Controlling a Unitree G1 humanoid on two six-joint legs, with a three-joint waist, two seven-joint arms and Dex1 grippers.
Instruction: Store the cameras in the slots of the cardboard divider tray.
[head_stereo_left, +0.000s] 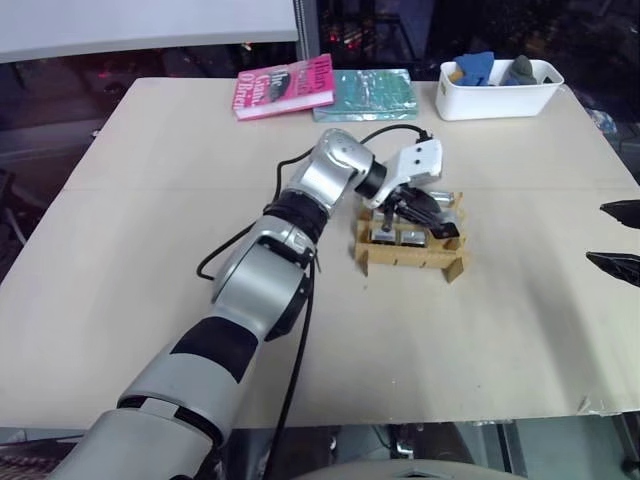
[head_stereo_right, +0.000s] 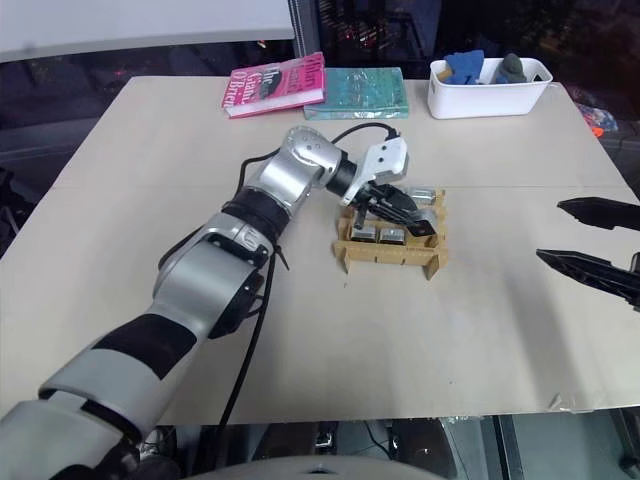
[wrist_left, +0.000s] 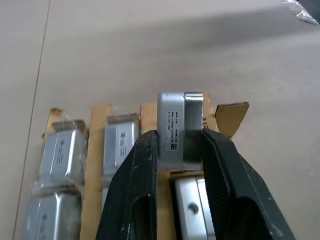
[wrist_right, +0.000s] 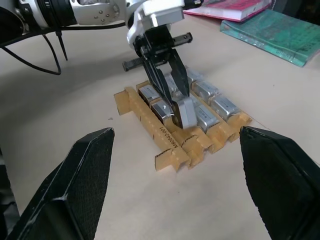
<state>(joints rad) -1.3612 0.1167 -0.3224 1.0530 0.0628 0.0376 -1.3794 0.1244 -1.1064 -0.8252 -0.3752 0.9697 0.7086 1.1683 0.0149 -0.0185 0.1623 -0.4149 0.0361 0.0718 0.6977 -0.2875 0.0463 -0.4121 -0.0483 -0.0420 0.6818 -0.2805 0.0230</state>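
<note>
Cameras fill most slots of the cardboard divider tray (head_stereo_right: 390, 250), which sits right of the desk's (head_stereo_right: 150, 200) middle.
One camera (wrist_left: 180, 129) is clamped upright between the left hand's (wrist_right: 175, 102) fingers, just above the tray's right end, over the others standing in their slots. Near the desk's right edge, the right hand (head_stereo_right: 590, 245) hangs with its fingers spread apart, gripping nothing.

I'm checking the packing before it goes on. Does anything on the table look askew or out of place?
Only one thing: the camera pinched in the left gripper stands upright above the cardboard divider tray, not seated, while the other cameras stand in their slots. The tray itself looks intact.
</note>
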